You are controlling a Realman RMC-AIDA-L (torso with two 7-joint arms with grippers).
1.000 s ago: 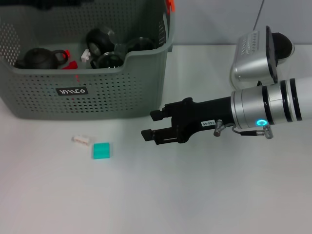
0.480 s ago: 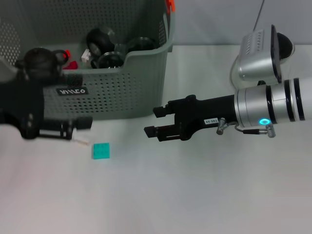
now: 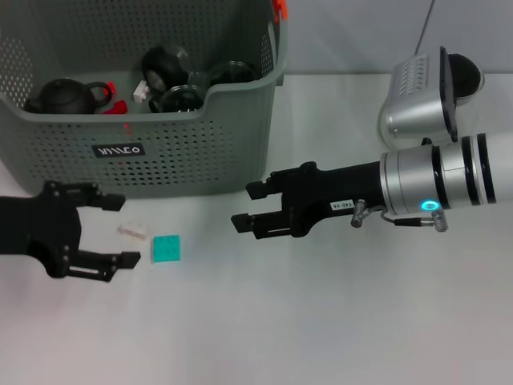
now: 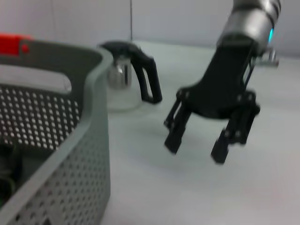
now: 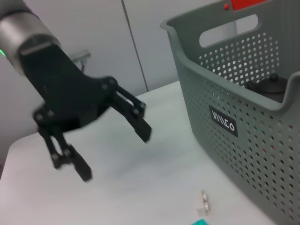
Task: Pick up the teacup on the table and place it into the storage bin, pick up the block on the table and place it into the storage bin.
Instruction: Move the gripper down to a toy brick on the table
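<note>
The bin [image 3: 152,152] stands at the back left of the white table [image 3: 321,321], its black label [image 3: 118,150] facing the robot and an orange tab [image 3: 279,8] at its rim. Inside it lie a dark teapot [image 3: 64,96] and several dark cups [image 3: 172,80], with small red and white bits between them. In front of the bin, on the table, a teal block [image 3: 167,248] lies flat, and just beside it, on its left toward the bin, rests a small pale piece [image 3: 132,231]. The left gripper [image 3: 112,228] reaches in from the left edge well above the table, jaws spread wide with nothing between them; one finger lies near the bin's front wall, the other lower down, with its tip just left of the block, and the pale piece shows in the gap between them. The right gripper [image 3: 252,207] stretches in from the right, pointing left, jaws also released and empty, near the bin's front right corner and well apart from the block. The left wrist view shows the right gripper [image 4: 197,145] above bare table, fingers parted. Behind the right arm, at the back right, stands a silver kettle [image 3: 421,92] with a dark handle.
</note>
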